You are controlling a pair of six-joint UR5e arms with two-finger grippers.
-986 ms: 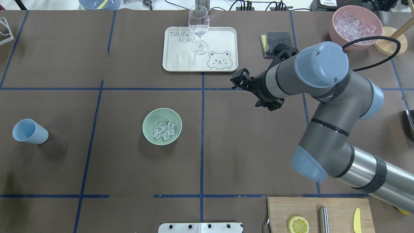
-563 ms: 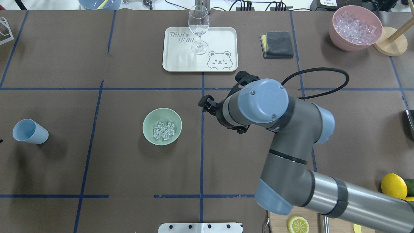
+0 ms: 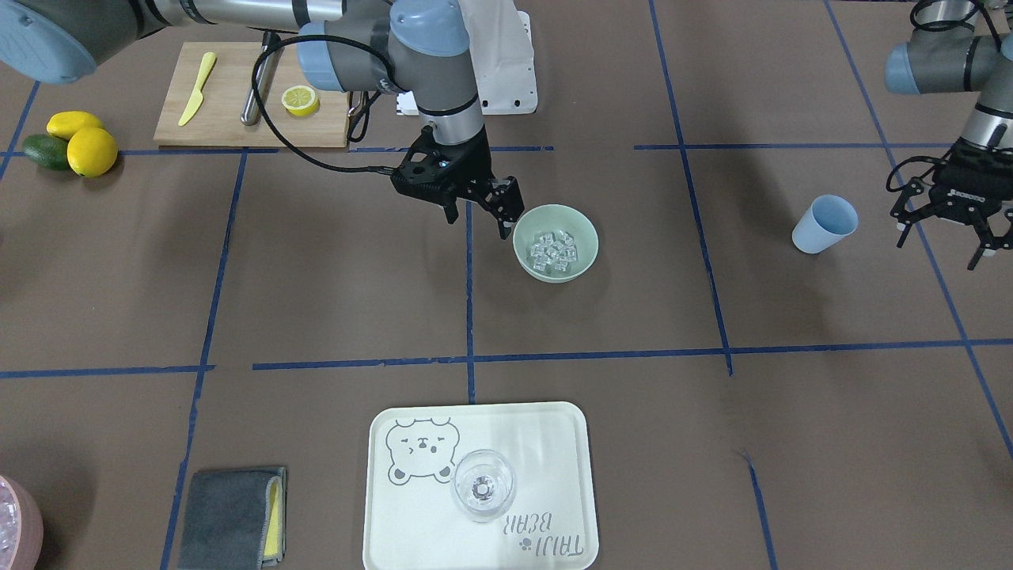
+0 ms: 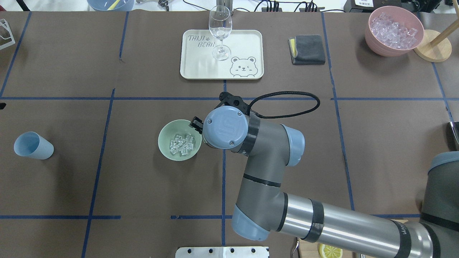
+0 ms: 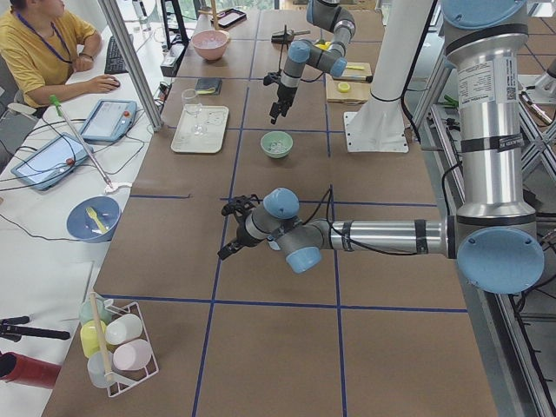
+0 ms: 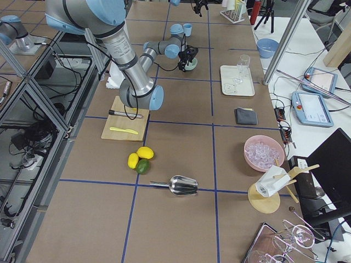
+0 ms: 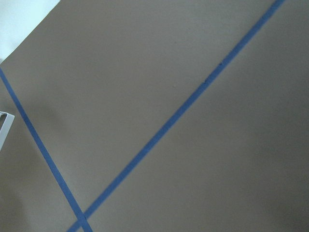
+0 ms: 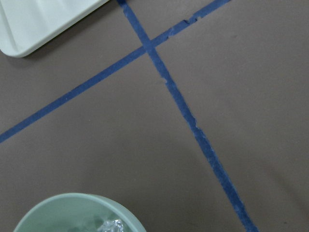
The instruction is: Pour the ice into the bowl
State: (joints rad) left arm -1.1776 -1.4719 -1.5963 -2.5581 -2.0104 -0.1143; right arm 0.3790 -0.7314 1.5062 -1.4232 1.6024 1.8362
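Ice (image 3: 554,251) sits in the sage-green bowl (image 3: 557,274), which is upright on the tabletop (image 3: 316,277) just beside a blue tape line (image 3: 468,317). We see no loose cubes around it, so we judge the pour itself done. The right gripper (image 3: 479,216) hangs at the bowl's rim on the side facing that arm, jaws spread and nothing in them. We can't tell whether a fingertip touches the rim. The left gripper (image 3: 942,237) hovers near the blue cup (image 3: 823,224), also spread and empty. The cup looks empty, and it is standing upright. Next move, our guess: the right arm either backs off or takes the rim. A rim grasp needs one finger inside and one outside, closing gently so the bowl doesn't tip and spill cubes.
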